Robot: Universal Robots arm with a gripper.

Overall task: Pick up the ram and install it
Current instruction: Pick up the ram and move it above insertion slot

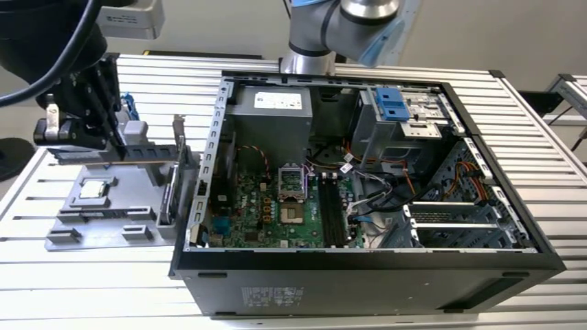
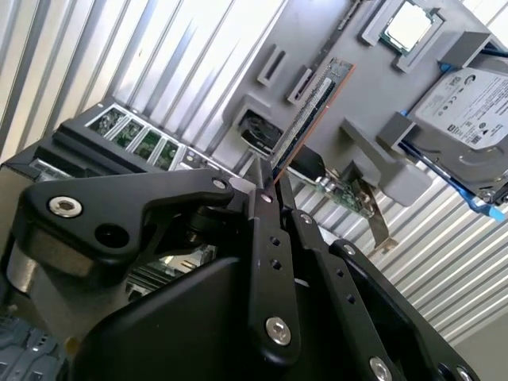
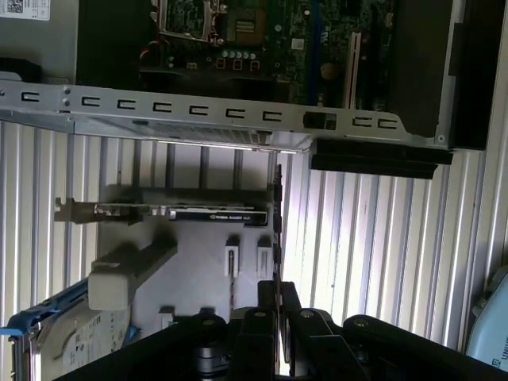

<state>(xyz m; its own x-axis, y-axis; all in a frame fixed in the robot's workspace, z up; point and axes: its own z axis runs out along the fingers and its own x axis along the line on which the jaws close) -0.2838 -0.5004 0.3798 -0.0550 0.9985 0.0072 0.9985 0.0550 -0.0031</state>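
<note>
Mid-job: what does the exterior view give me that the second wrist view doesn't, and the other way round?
Exterior view: the open computer case and its motherboard. Second wrist view: the fingers pinching the ram near its middle, and the hard drive with its labelled face. Both: the tool shut on the ram, by the grey holder with the processor.

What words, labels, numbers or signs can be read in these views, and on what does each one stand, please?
No text here can be read with confidence.
Power supply label: print too small to read.
Sticker on the computer case: too small to read.
Hard drive label: lines of print, not legible.
Strip on the upright card: not legible.
Chips on the ram: no legible print.
</note>
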